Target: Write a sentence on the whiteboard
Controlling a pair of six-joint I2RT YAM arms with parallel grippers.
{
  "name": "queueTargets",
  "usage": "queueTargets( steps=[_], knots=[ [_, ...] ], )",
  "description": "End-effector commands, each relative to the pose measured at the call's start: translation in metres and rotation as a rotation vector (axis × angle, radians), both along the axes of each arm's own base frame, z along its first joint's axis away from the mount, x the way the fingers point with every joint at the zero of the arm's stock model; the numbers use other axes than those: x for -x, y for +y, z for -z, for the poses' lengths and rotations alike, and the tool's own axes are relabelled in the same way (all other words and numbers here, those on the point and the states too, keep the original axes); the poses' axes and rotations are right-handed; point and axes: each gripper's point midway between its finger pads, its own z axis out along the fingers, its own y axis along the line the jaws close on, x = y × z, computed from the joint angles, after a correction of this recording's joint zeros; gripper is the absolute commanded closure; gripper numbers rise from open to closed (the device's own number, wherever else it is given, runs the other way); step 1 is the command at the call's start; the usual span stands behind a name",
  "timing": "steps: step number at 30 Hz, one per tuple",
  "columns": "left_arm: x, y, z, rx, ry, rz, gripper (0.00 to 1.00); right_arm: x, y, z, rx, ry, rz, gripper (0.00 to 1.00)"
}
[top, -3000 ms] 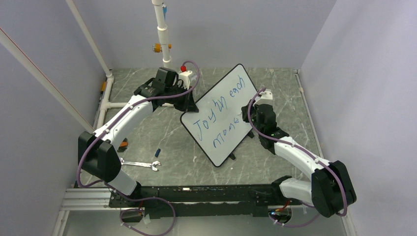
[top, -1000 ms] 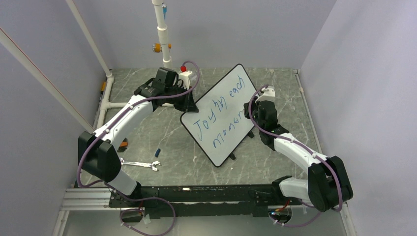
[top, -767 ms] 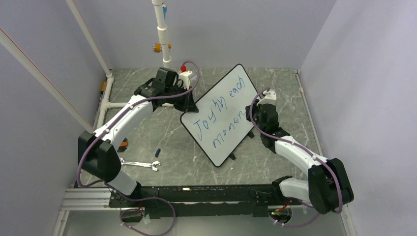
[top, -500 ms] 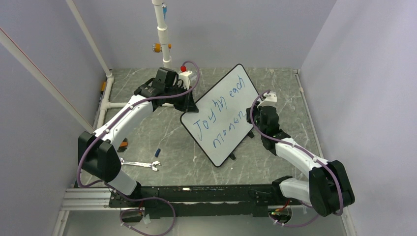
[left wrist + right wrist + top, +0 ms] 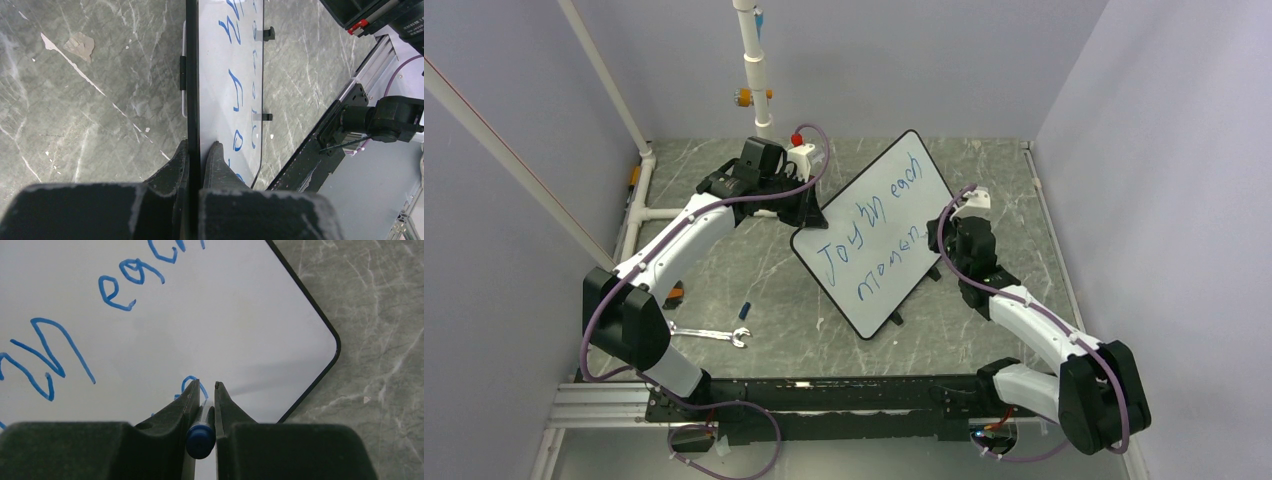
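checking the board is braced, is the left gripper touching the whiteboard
Touching. The left wrist view shows the left gripper shut on the edge of the whiteboard, one finger pressed against each face.

Whiteboard (image 5: 250, 330): glossy white face, smooth, shows soft reflections; thin black rim (image 5: 305, 295), plastic-looking. Table (image 5: 100, 75): grey-green marble-look top, smooth, low sheen, white veins, a few pale scuffs. Left gripper (image 5: 199, 150) and right gripper (image 5: 206, 390): matt black fingers, grainy texture, edges worn whitish. Marker (image 5: 200, 440): blue plastic end, slight shine. Wrench (image 5: 709, 333): bright bare metal. Rail (image 5: 599, 405) at near edge: silver metal, ribbed. Pipe (image 5: 754, 60): white plastic, semi-gloss. Walls (image 5: 924, 60): matt lilac.
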Motion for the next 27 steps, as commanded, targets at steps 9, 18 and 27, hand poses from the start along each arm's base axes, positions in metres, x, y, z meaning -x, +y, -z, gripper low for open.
queueTargets(
  steps=[9,18,27],
  knots=[
    [-0.039,0.059,0.019,-0.319,-0.189,-0.124,1.00,-0.020,-0.008,-0.039,-0.060,-0.105,0.008,1.00],
    [-0.039,0.059,0.020,-0.323,-0.188,-0.124,1.00,-0.031,-0.005,-0.045,-0.100,-0.127,-0.010,1.00],
    [-0.040,0.060,0.022,-0.328,-0.185,-0.123,1.00,-0.041,-0.002,-0.046,-0.127,-0.130,-0.016,1.00]
  ],
)
